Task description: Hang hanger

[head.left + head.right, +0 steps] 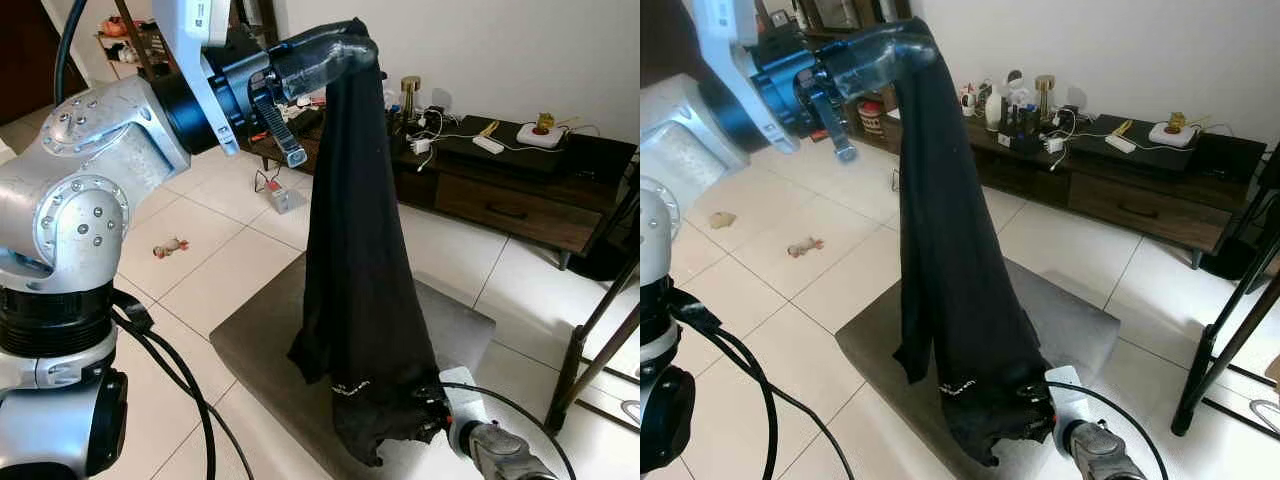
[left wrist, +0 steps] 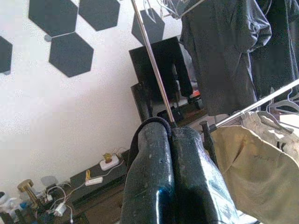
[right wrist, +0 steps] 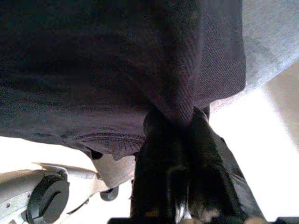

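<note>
left eye view: one black garment (image 1: 355, 270) hangs stretched between the robot's two grippers. the left gripper (image 1: 335, 52) is raised high, near the top centre, its fingers pressed together on the garment's top edge. the right gripper (image 1: 432, 412) is low at the near right, its fingers buried in the garment's bottom hem. the cloth hangs over one grey table top above a pale tiled floor (image 1: 200, 255). one long dark wooden cabinet (image 1: 505, 195) stands against the far wall, cluttered with small items and cables. one small toy (image 1: 170, 247) lies on the tiles at the left. black metal rack legs (image 1: 592, 345) stand at the right edge. no hanger can be made out here.

right eye view: the same scene; the garment runs from the upper left down to the near centre.

left wrist view: the left gripper's two fingers (image 2: 156, 186) are closed tight together, with black cloth wrapped over them. beyond them, a metal clothes rail (image 2: 254, 105) crosses the scene, with one slanted metal pole (image 2: 152, 58). two dark garments (image 2: 224, 51) and one beige garment (image 2: 254, 170) hang there on wire hangers (image 2: 278, 112). dark hexagon panels (image 2: 70, 53) mark the white wall.

right wrist view: the right gripper's fingers (image 3: 161, 135) pinch a fold of the black garment, which spreads above them.
</note>
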